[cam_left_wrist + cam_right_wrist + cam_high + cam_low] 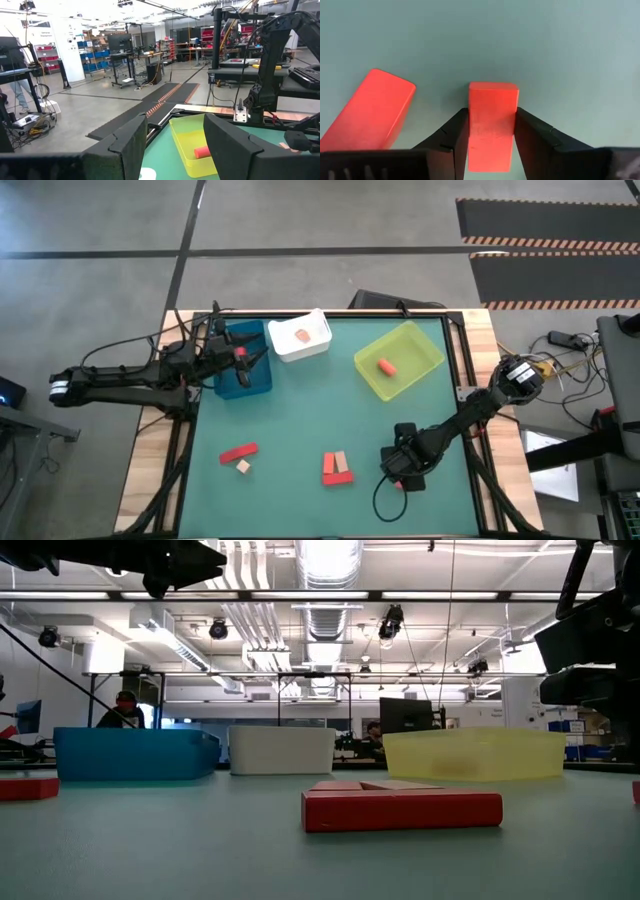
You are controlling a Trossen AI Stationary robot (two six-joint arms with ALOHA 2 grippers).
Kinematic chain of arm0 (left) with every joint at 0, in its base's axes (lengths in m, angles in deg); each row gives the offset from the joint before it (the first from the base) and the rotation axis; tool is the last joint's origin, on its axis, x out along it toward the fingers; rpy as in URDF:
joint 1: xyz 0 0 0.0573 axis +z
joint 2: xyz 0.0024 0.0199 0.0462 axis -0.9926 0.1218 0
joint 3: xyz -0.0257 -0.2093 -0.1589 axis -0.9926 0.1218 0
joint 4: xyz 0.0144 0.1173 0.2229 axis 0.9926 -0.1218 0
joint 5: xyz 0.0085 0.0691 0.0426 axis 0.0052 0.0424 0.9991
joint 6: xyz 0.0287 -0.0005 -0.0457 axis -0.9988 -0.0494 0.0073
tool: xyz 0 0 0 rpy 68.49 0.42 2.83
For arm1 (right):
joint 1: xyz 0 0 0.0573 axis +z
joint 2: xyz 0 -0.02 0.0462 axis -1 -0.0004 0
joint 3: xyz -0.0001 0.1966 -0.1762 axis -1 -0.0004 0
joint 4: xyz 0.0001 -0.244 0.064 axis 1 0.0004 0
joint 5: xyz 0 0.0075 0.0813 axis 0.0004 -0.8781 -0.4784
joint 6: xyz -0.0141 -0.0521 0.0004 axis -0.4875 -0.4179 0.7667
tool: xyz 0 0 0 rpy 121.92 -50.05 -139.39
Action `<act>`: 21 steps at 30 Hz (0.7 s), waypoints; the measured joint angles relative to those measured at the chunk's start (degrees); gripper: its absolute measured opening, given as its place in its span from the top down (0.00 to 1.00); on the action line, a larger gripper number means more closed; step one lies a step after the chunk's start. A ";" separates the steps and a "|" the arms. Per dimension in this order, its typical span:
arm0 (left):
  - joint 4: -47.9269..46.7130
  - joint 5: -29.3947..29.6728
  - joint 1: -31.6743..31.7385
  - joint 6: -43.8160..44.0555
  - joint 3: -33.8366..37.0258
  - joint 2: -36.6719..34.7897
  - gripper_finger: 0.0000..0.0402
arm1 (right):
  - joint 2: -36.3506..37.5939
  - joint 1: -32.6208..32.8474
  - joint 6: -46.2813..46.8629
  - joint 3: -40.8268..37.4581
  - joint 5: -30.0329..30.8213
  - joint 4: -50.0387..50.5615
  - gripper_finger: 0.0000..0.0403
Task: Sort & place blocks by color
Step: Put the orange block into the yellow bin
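My right gripper hangs over the table's near right part, shut on a red-orange block. A second red block lies on the mat right beside it. My left gripper is open and holds nothing; it hovers level over the blue bin, pointing toward the table's right. A red bar and a tan cube lie near left. A red and tan cluster lies near the middle. One orange block sits in the white bin, another in the yellow-green bin. My right gripper pinches the red-orange block by its two long sides, one finger on each. The fingers come from above, pointing down, and stand square to the block's length. Its far end sticks out from between the fingers. Whether it is clear of the mat, I cannot tell.
The white bin and yellow-green bin stand along the far edge beside the blue bin. In the low view the red bar lies in front of them. Cables and a dark box sit off the table's right side.
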 joint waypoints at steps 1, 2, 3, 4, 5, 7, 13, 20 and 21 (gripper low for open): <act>-0.02 0.00 0.00 0.00 0.00 0.00 0.55 | 0.00 0.00 0.05 0.00 -0.02 0.02 0.69; -0.02 0.00 0.02 0.00 0.00 0.00 0.55 | 0.00 0.00 0.42 0.00 -0.02 0.00 0.69; -0.04 0.00 0.02 0.00 0.00 0.00 0.55 | 0.00 -0.02 0.92 0.00 -0.02 0.02 0.69; -0.08 0.00 0.00 0.01 0.00 0.00 0.55 | 0.00 -0.05 1.80 0.05 -0.04 0.16 0.69; -0.12 0.00 0.02 0.02 0.00 0.00 0.55 | 0.00 -0.14 2.48 0.19 -0.09 0.53 0.70; -0.30 0.00 0.00 0.01 0.00 0.00 0.55 | 0.00 -0.20 3.72 0.76 -0.21 1.93 0.71; -0.28 0.00 0.00 0.02 0.00 0.01 0.55 | -0.02 -0.78 8.55 4.21 0.39 4.23 0.70; -0.22 0.00 0.02 0.02 0.00 0.02 0.55 | -0.02 -2.39 14.01 10.24 4.65 7.04 0.70; -0.24 0.00 0.01 0.02 0.00 0.00 0.55 | -0.02 -3.00 14.61 11.32 4.79 7.70 0.70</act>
